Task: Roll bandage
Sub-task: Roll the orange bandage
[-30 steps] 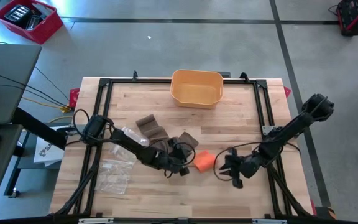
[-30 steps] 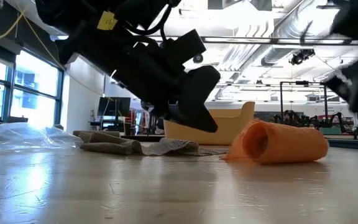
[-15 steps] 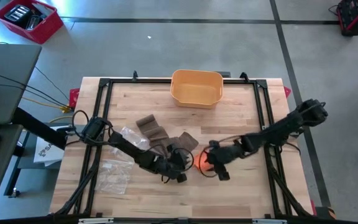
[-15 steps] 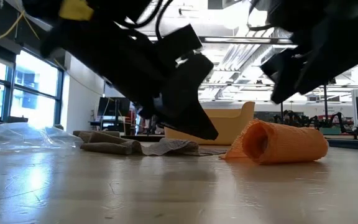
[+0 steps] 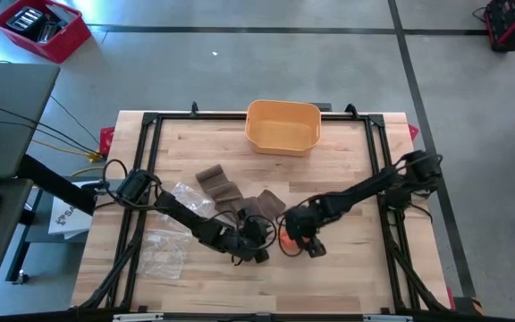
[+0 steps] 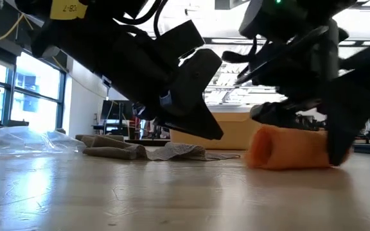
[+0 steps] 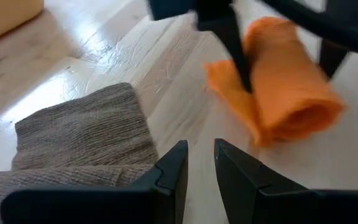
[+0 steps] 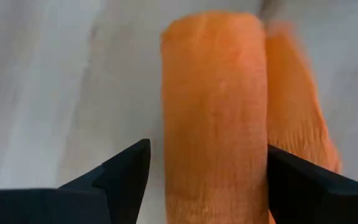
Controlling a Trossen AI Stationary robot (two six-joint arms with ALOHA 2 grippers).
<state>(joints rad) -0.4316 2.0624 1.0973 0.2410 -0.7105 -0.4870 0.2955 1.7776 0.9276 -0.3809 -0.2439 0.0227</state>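
Moved since a second ago: right gripper (image 5: 295,240), then lower right of centre in the high view and clear of the roll, has swung leftward to the orange bandage roll (image 5: 286,234) and spread wide. Its fingers (image 8: 126,171) now straddle the roll, one on each side; no squeeze visible.

Left gripper (image 5: 256,240): just left of the roll, low over the surface (image 5: 347,170), jaws narrow with a slim gap, holding nothing, tips beside a grey-brown knit cloth (image 7: 86,134).

Orange bandage roll: lying on its side just below centre of the high view, loose tail toward the left gripper.

Surface: pale wood planks in a black frame. Yellow tub (image 5: 282,125) at upper centre; clear plastic wrapper (image 5: 164,250) at lower left.

Room: grey floor, red crate (image 5: 38,29) at upper left; windows and ceiling ducts in the low view.

Writing: yellow tag (image 6: 68,8) on the arm, text not legible with certainty.
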